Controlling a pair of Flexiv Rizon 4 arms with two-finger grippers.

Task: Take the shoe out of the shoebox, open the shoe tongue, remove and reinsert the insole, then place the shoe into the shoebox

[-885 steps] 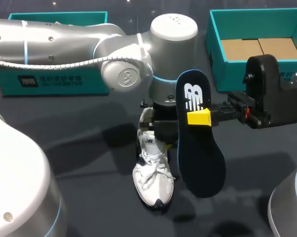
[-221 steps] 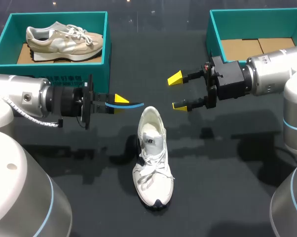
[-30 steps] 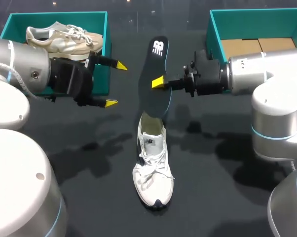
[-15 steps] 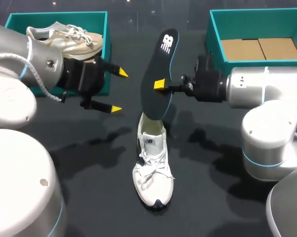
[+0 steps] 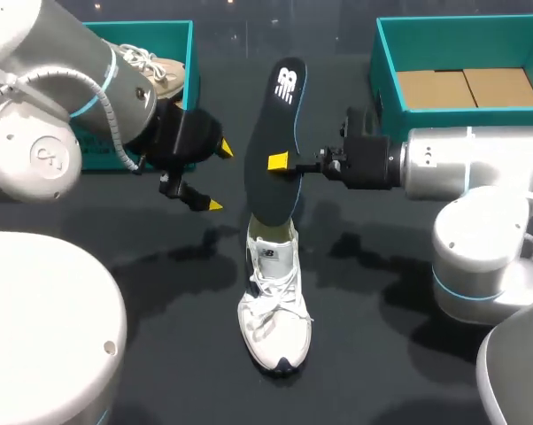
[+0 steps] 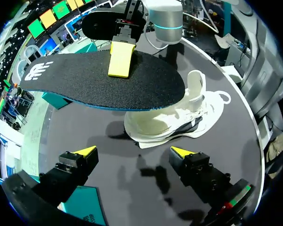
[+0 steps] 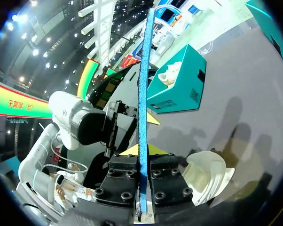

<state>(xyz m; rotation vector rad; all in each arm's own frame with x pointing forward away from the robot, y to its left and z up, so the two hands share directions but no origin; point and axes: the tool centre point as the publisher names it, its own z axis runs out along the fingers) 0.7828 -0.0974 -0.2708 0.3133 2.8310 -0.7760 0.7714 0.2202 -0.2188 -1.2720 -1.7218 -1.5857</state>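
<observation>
A white shoe lies on the dark table, toe toward the front edge. My right gripper is shut on the dark blue insole, holding it on end above the shoe's heel opening. In the right wrist view the insole shows edge-on between the right gripper fingers, with the shoe below. My left gripper stands open and empty just left of the insole. In its own view the left gripper faces the insole and shoe.
A teal shoebox at the back left holds a beige shoe, partly hidden by my left arm. A second teal shoebox at the back right shows only its cardboard floor.
My left arm has swung in, bringing its open gripper rightward and higher, closer to the insole. The right gripper has shifted left and down with the insole, which tilted and came back upright.
</observation>
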